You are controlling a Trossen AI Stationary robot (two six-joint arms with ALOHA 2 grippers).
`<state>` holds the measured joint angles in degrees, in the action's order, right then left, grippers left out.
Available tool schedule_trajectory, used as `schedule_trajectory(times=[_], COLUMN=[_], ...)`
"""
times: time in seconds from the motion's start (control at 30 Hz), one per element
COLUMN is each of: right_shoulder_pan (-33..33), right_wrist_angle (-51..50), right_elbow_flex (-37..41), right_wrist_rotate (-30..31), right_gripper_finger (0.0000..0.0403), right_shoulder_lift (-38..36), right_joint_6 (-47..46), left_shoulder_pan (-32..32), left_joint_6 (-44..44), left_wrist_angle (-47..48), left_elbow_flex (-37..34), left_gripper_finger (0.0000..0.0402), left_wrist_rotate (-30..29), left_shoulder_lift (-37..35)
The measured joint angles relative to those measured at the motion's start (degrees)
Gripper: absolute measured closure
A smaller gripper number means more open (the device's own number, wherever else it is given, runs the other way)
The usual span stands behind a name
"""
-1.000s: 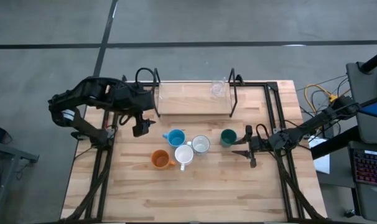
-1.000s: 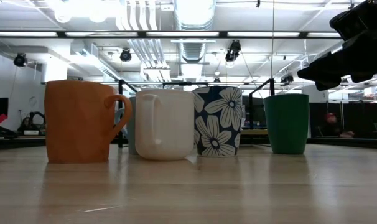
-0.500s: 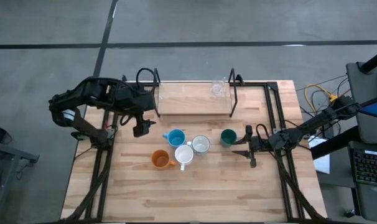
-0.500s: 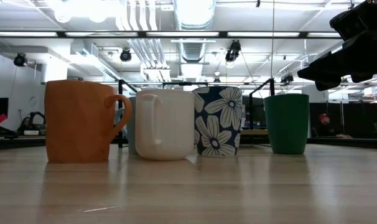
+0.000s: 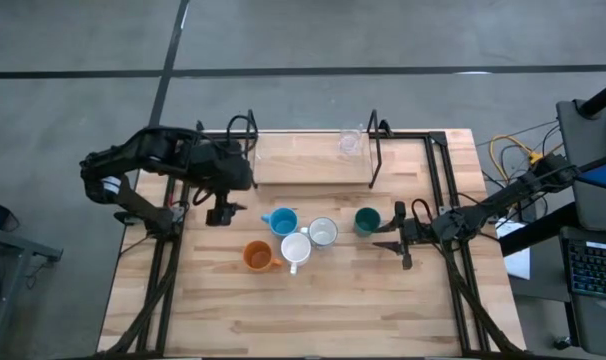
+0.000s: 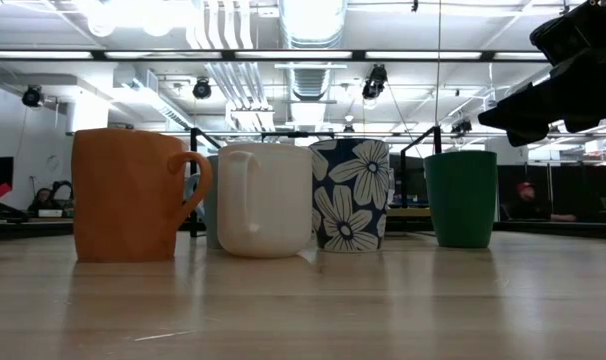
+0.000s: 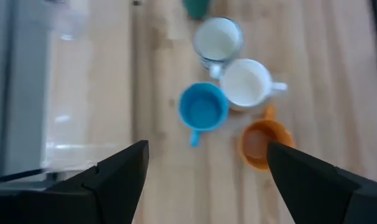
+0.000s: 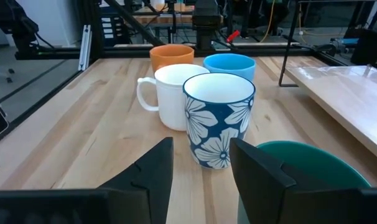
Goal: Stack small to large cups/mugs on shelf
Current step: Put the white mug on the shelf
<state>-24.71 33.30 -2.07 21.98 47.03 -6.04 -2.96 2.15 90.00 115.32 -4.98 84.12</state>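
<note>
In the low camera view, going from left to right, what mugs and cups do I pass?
Orange mug → white mug → blue floral cup → dark green cup. A light blue mug sits mostly hidden behind the orange and white ones, so its place is unclear.
</note>
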Motion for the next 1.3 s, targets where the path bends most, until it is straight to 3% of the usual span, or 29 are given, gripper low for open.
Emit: schedule_trajectory(times=[0.2, 0.4, 0.67, 0.9, 1.07, 1.3], right_shoulder_pan=[0.00, 0.00, 0.00, 0.00, 0.00, 0.00], right_wrist_angle=[0.02, 0.03, 0.04, 0.02, 0.02, -0.02], right_elbow_flex=[0.00, 0.00, 0.00, 0.00, 0.00, 0.00], right_wrist_rotate=[-0.04, -0.09, -0.09, -0.09, -0.09, -0.09], right_gripper_finger=[0.0252, 0.0252, 0.0252, 0.0252, 0.0252, 0.0252], right_shoulder_lift=[0.00, 0.00, 0.00, 0.00, 0.00, 0.00], right_joint_6=[0.00, 0.00, 0.00, 0.00, 0.00, 0.00], left_shoulder_pan=[1.10, 1.14, 0.55, 0.37, 0.35, 0.11], left_joint_6=[1.02, 3.00, 8.87, 13.18, 6.97, 1.91], left_wrist_angle=[0.09, 0.00, -0.44, -12.15, -17.85, -17.01], left_elbow_flex=[-6.38, -12.38, -13.12, -13.39, -13.47, -15.33], left_gripper_finger=[0.0091, 0.0091, 0.0091, 0.0091, 0.0091, 0.0091], left_wrist_rotate=[0.99, -6.60, -6.51, -2.57, -1.32, 0.39], left_shoulder_lift=[0.60, 5.15, 11.56, 13.14, 13.14, 13.98])
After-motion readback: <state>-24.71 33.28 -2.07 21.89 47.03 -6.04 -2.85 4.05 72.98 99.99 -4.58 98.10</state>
